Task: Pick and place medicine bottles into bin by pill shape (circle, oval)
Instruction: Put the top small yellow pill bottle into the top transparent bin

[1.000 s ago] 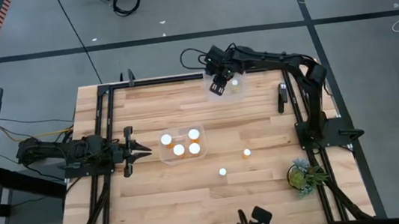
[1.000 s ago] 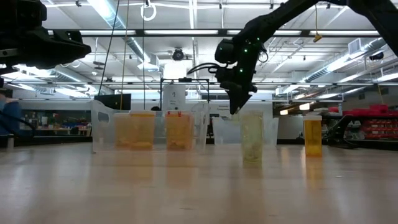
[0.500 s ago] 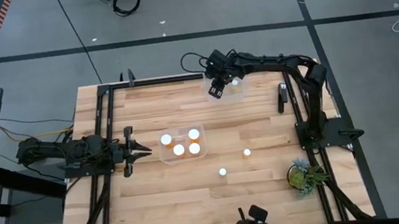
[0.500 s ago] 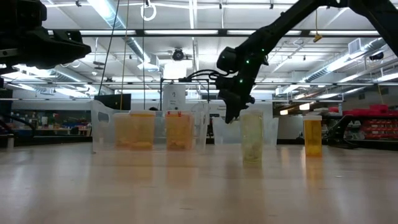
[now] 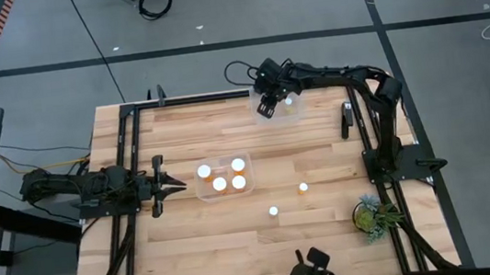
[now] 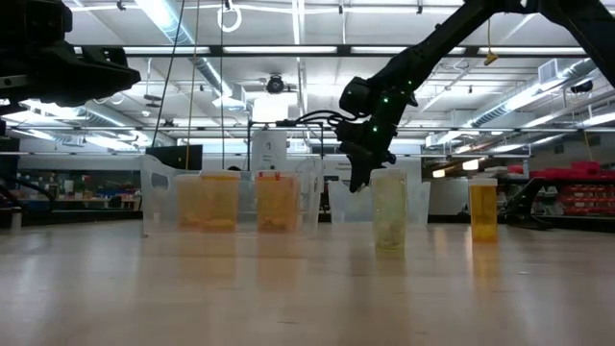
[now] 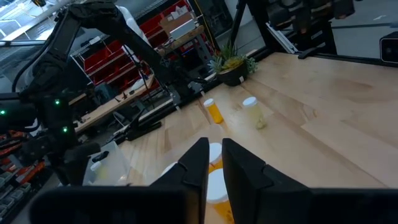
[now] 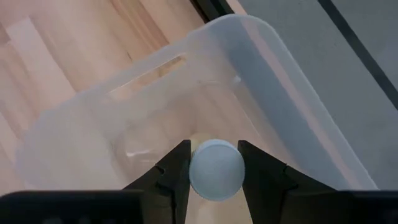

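Observation:
My right gripper [image 5: 267, 110] reaches slanting down into the clear far bin [image 5: 296, 116] and is shut on a white-capped medicine bottle [image 8: 216, 169]. Another white cap [image 5: 287, 102] shows in that bin beside the gripper. Several bottles stand in the clear middle bin [image 5: 201, 192]. Two more stand on the wood: an orange one [image 5: 302, 186] and a pale one [image 5: 273, 211]. My left gripper [image 5: 177, 190] waits slightly open, level, left of the middle bin. My right gripper pinches the bottle between its two fingers [image 8: 176, 171], one on each side at the cap [image 8: 216, 155]. It comes slanting down from the far side. The bottle sits inside the bin's walls, cap toward the wrist. Whether its base touches the bin floor I cannot tell.
A small green plant [image 5: 371, 215] stands at the near right corner. Black frame rails [image 5: 125, 160] run along the table's left and right sides. Bare wood lies in front of the middle bin and around the two loose bottles.
My right gripper has sunk toward the far bin with the bottle and tipped a little, drifting slightly toward the table's left edge. Its fingers have stayed as they were.

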Tool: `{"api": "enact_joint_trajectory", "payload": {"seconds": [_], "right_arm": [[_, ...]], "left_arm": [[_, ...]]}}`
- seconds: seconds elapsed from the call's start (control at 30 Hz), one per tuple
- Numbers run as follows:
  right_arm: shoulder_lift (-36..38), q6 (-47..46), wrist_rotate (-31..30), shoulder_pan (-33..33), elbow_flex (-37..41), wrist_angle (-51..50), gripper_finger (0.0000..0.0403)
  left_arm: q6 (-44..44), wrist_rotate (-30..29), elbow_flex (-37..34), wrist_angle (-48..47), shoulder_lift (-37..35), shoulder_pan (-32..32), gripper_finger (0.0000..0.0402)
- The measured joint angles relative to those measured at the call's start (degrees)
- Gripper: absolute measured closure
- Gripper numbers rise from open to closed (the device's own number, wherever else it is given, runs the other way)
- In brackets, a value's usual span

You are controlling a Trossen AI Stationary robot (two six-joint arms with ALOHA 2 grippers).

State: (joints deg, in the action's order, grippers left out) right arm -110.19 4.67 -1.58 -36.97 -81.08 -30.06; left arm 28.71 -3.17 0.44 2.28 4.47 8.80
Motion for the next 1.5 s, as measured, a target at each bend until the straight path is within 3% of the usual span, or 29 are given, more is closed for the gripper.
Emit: {"api": "enact_joint_trajectory", "payload": {"seconds": [0.67,0.9,1.27,1.5], "right_arm": [[0.0,-1.5,-0.1,-3.4,2.1,0.5,0.0273],[0.1,-2.4,-3.8,-3.5,3.5,0.7,0.0273],[0.1,-3.2,-4.3,-3.4,3.7,0.7,0.0273],[0.1,-3.1,-4.2,-3.4,3.8,0.5,0.0252]], "left_arm": [[0.0,0.0,0.0,0.0,0.0,0.0,0.0349],[0.0,0.0,0.0,0.0,0.0,0.0,0.034],[0.0,0.0,0.0,0.0,0.0,0.0,0.0351],[0.0,0.0,0.0,0.0,0.0,0.0,0.0343]]}}
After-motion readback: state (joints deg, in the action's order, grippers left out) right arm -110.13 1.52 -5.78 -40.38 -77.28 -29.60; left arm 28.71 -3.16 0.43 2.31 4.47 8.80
